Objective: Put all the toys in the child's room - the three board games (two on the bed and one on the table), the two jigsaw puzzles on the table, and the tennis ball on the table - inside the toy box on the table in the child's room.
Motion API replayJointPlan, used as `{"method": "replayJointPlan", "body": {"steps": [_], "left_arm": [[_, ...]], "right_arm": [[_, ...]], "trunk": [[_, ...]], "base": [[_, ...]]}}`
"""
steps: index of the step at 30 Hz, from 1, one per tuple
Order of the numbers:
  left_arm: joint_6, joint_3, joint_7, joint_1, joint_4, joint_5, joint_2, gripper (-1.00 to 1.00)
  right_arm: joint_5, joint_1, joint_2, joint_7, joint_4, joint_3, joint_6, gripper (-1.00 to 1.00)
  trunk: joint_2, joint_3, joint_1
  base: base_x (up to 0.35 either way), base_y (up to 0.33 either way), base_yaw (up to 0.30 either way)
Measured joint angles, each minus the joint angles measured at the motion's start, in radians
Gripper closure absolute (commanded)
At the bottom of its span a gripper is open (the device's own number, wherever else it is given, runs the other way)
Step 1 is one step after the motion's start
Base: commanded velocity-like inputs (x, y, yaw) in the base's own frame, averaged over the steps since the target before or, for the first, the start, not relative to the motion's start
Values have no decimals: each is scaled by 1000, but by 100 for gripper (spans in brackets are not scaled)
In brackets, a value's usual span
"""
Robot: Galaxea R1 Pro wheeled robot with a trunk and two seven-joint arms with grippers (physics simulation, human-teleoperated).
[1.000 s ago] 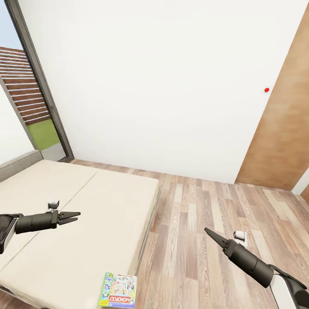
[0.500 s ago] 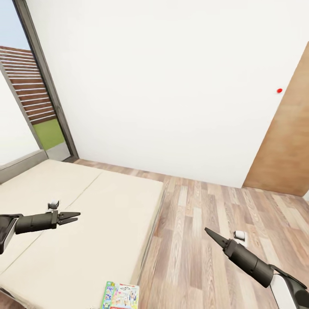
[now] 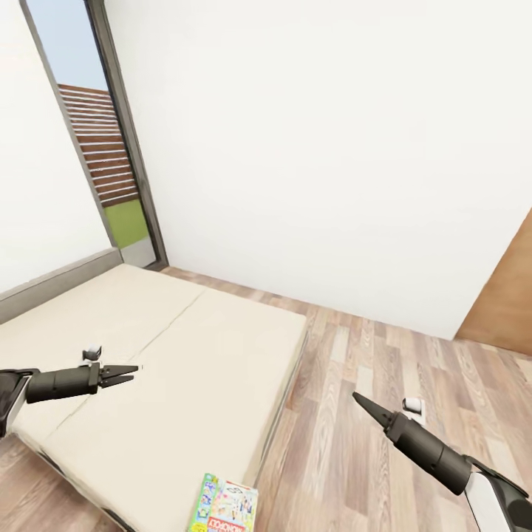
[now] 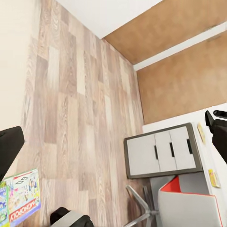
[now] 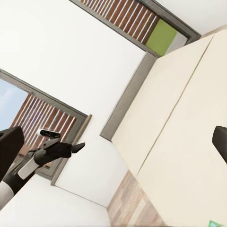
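The Monopoly board game (image 3: 225,507) lies flat on the near corner of the bed (image 3: 185,355), half cut off by the head view's lower edge. It also appears in the left wrist view as the Monopoly board game (image 4: 19,197). My left gripper (image 3: 130,371) hovers over the mattress, well to the left of the box and beyond it, open and empty. My right gripper (image 3: 360,400) hangs over the wood floor to the right of the bed, open and empty. The table (image 4: 161,151), with its white drawers, is in the left wrist view. The toy box is out of view.
A white wall faces me, with a tall dark-framed window (image 3: 111,162) at the left and a brown door (image 3: 513,295) at the right edge. Wood-plank floor (image 3: 369,369) runs beside the bed. A chair with a red seat (image 4: 189,203) stands by the drawers.
The whole picture has shifted right, so the camera has turned left: more window, less door. Both arms keep their pose, and the game box still lies on the bed corner.
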Motion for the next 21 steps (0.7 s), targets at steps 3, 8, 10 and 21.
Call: {"method": "replayJointPlan", "body": {"steps": [3,8,10,21], "left_arm": [[0,0,0,0,0,1,0,-100],[0,0,0,0,0,1,0,-100],[0,0,0,0,0,1,0,-100],[-1,0,0,0,0,1,0,-100]], "right_arm": [[0,0,0,0,0,0,0,-100],[0,0,0,0,0,0,0,-100],[0,0,0,0,0,0,0,-100],[0,0,0,0,-1,0,0,-100]], "trunk": [[0,0,0],[0,0,0],[0,0,0],[0,2,0]], "base": [[0,-15,245],[0,-5,83],[7,-4,25],[53,-100,122]]}}
